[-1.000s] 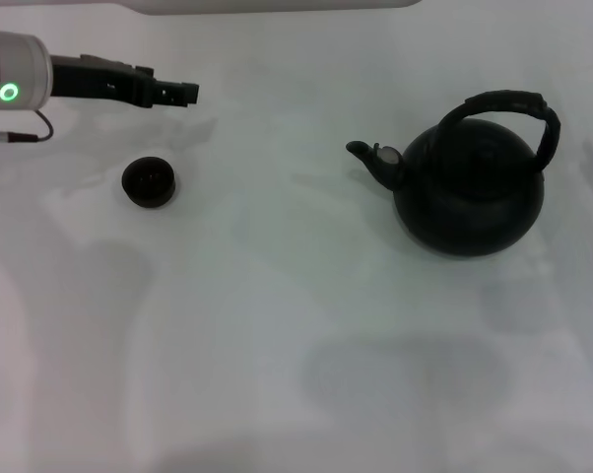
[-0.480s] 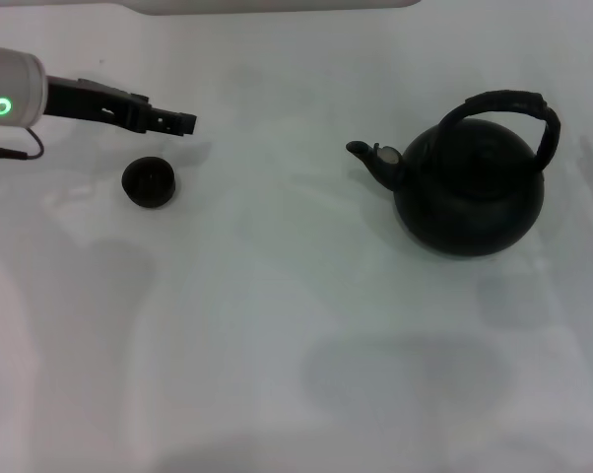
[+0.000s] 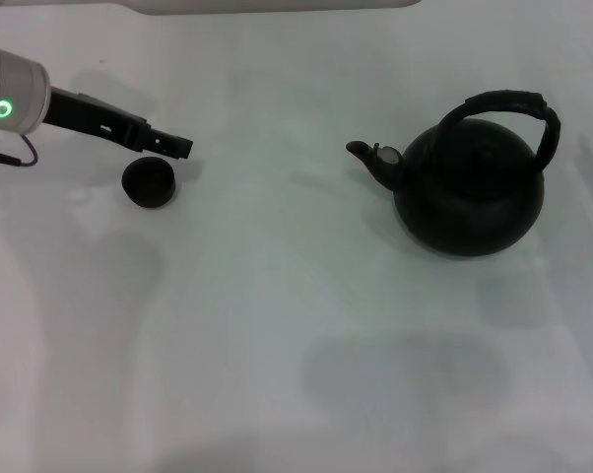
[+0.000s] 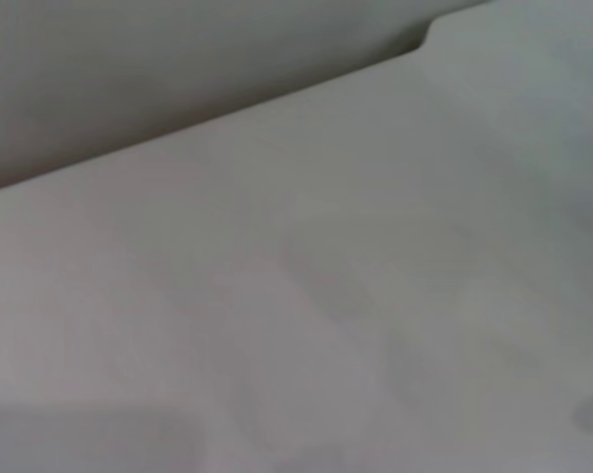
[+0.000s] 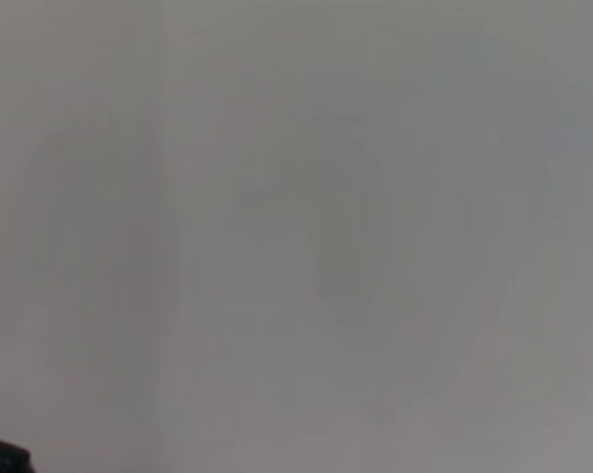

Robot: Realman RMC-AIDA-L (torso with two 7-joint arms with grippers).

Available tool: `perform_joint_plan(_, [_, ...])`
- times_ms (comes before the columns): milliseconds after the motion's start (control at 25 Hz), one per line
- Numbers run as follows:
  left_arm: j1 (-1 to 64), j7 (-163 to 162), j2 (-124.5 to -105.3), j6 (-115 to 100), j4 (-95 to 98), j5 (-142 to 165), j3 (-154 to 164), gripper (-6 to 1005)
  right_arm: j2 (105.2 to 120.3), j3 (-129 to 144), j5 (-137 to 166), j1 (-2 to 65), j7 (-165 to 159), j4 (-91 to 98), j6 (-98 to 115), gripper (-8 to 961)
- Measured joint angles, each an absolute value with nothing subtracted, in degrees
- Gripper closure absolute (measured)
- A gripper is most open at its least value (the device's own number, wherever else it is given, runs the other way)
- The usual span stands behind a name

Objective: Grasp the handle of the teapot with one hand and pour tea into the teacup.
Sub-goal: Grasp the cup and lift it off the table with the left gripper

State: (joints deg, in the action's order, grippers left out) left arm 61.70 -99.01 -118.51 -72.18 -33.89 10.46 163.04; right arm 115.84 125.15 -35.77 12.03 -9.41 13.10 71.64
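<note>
While the white surface [image 3: 277, 325] fills nearly the whole head view, only three dark things stand out on it. The largest is the teapot [image 3: 469, 192], a round matte black pot sitting upright at about three o'clock from the middle of the view, its short spout aimed toward nine o'clock, with a small silver spot near the spout's base. The handle [image 3: 503, 103], a thick ribbed black arch, stands over the top of the pot, and nothing touches it.

Next in size is the left arm, which reaches in from the ten o'clock edge, a green ring lit on its pale wrist. Its dark left gripper [image 3: 173, 145] points toward three o'clock and ends just above the far rim of the teacup [image 3: 148, 182]; whether it touches the cup cannot be told, and from this side angle whether its fingers stand wide or narrow cannot be told.

The teacup, small, round and black, sits at about nine o'clock, well apart from the teapot.

Both wrist views show mainly pale surface. The right gripper appears only as a dark tip at the bottom left corner of the right wrist view.
</note>
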Motion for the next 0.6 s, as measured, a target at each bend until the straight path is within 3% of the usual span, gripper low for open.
perform_joint_plan(600, [62.51,-100.62,-118.73,-71.84,-33.44,14.23,163.13,124,115.84,125.15,-36.36,12.05,-9.4,12.89,71.63,185])
